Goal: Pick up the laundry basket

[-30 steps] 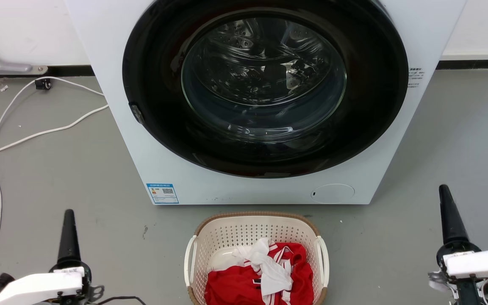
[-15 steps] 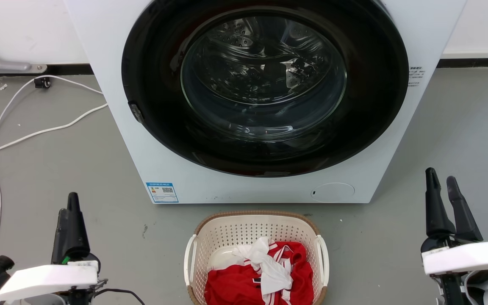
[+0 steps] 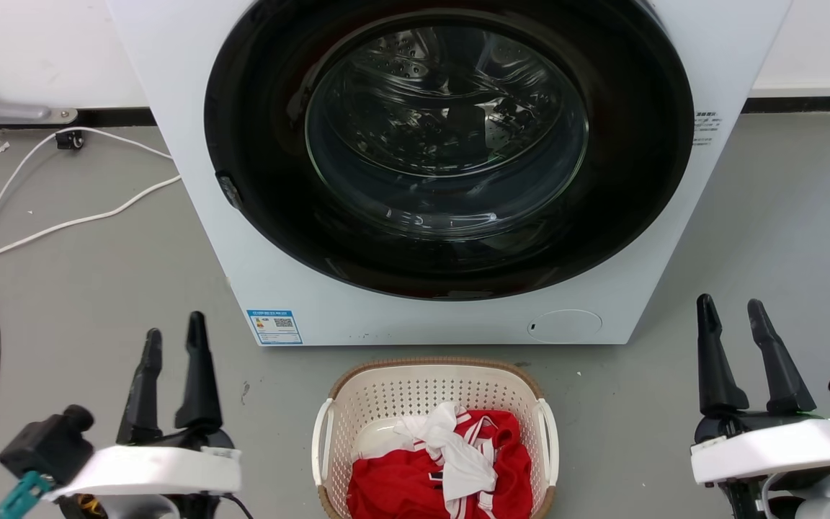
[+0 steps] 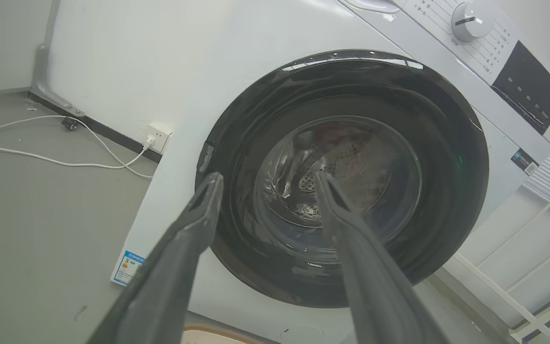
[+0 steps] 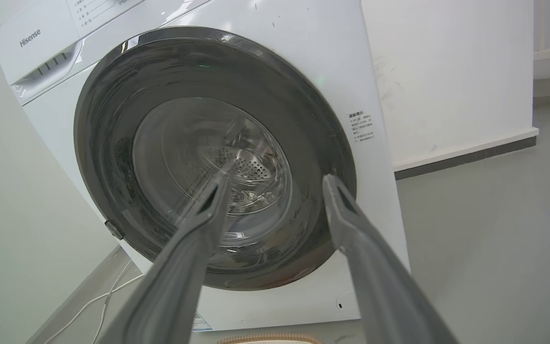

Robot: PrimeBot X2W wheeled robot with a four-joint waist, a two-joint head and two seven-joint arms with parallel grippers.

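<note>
You are seeing the white cable point(image 3: 62, 227) trailing over the floor point(image 3: 62, 324) at 9 o'clock, well apart from the work. At 8 o'clock your left gripper point(image 3: 174, 326) is hovering with its fingers parted and nothing between them, well apart from the basket's left handle point(image 3: 321, 440). The laundry basket point(image 3: 433, 362) is sitting on the floor at 6 o'clock, just in front of the washing machine point(image 3: 242, 288), and is carrying red and white clothes point(image 3: 415, 483). At 4 o'clock your right gripper point(image 3: 730, 303) is hovering likewise, fingers spread and empty. The two are flanking the basket, probably so that each can be taking one side handle and the load is lifting level.
</note>
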